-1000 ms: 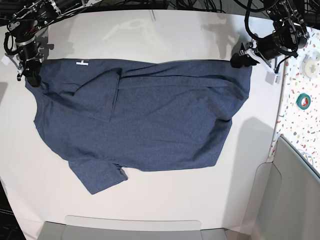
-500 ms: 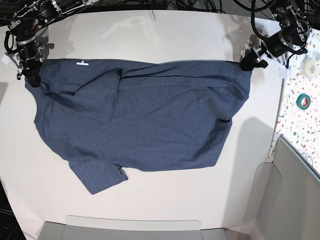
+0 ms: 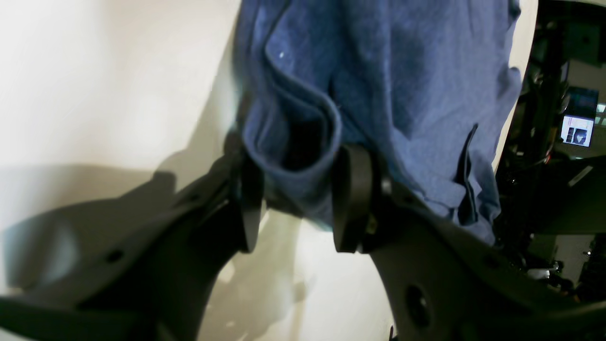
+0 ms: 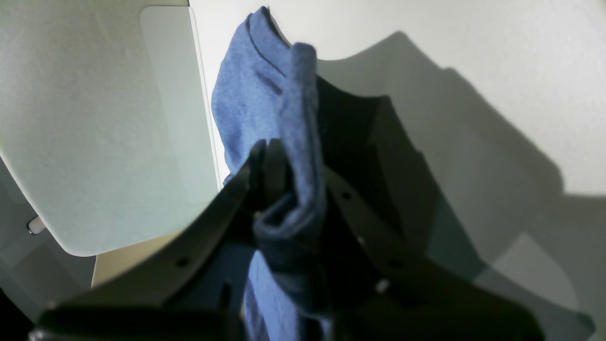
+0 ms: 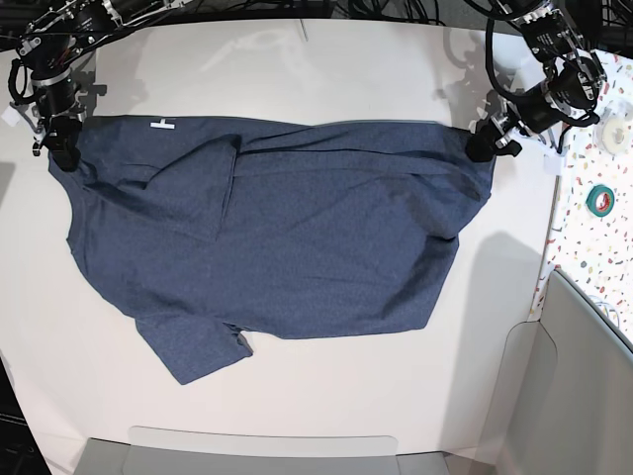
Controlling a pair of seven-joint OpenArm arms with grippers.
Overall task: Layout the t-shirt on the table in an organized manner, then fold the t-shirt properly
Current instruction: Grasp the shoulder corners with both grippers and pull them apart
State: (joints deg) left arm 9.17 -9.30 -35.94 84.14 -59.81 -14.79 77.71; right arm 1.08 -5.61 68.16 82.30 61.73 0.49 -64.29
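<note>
Left gripper (image 3: 293,208): jaws spread astride a shirt (image 5: 277,237) corner fold, not pinching. Right gripper (image 4: 289,189): clamped on the opposite corner. Shirt spread on table (image 5: 326,59) between our 2 grippers. Step: layout. Next, we judge: smooth creases, then fold.

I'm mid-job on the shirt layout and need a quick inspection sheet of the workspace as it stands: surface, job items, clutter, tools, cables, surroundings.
Surface: white table, bare around the shirt.
Job's things: t-shirt spread flat but creased, one sleeve folded over at upper left, a white tag at its top edge.
Clutter: a green tape roll and a white roll on the speckled strip.
Grippers: left tool open, a fold of the shirt's corner between its fingers; right tool shut on the opposite corner.
Cables: black bundles along the far edge, off the shirt.
Surroundings: grey panels at the near and right edges.
</note>
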